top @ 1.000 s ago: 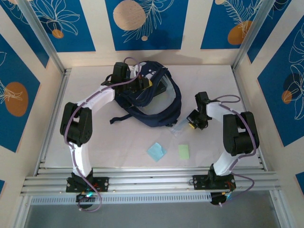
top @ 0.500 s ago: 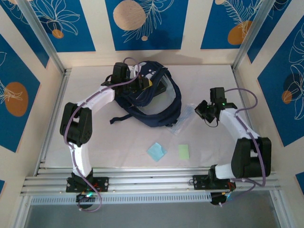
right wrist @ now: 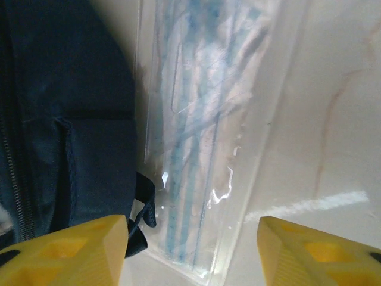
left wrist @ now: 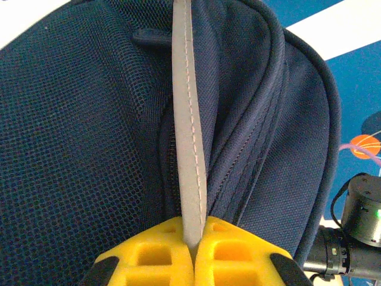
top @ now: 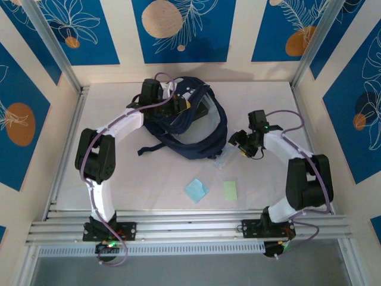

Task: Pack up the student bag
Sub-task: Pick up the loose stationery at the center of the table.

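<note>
Between the fingers of my left hand (left wrist: 193,241) the grey trim (left wrist: 189,119) of the student bag (top: 193,128) is clamped tight, and the bag lies at the back of the bench (top: 149,179). My right hand (right wrist: 191,241) stands spread apart over a clear sleeve (right wrist: 196,131) that lies on the bench against the bag's side, outside it. Closing carelessly, I could pinch the dark strap tab (right wrist: 143,208) along with the sleeve. A second ago this hand was shut; it has since opened.

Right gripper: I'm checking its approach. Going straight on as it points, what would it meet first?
Probably the clear plastic packet on the table beside the student bag; the right gripper, jaws open, frames it. Depth is unclear.
</note>
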Available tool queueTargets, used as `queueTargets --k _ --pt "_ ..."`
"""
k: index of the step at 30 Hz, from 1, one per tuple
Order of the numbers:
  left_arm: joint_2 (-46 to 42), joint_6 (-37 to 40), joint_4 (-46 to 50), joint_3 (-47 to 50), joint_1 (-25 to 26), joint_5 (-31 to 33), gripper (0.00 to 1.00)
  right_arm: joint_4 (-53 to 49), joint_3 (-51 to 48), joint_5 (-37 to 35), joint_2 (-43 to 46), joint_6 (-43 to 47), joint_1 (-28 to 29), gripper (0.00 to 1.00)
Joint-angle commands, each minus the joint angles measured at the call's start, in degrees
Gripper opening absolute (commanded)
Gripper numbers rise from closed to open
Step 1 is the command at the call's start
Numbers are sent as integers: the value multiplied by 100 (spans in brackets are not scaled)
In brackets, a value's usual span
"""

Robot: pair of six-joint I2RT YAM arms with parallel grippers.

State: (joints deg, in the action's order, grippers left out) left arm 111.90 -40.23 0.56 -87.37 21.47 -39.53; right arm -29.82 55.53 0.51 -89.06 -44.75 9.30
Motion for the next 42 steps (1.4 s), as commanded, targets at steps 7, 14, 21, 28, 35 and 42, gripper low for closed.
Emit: queueTargets --k 7,14,21,28,35,42 --pt "-669 731 526 -234 -436 425 0 -321 873 -617 -1233 -284 453 89" --pt "-906 863 545 66 -669 587 0 -572 1058 -969 -1473 -305 582 88" --pt "-889 687 322 148 -675 423 0 -592 992 -991 -1638 -338 650 88" --pt "-988 257 -198 416 -662 117 0 -1286 1697 -1575 -2306 -131 954 87" --pt "-1176 112 -460 660 -662 68 0 -1457 1846 -1854 -2467 -23 1110 75" --pt "-1222 39 -537 682 -642 33 0 -1165 1667 -1436 -2169 29 997 56"
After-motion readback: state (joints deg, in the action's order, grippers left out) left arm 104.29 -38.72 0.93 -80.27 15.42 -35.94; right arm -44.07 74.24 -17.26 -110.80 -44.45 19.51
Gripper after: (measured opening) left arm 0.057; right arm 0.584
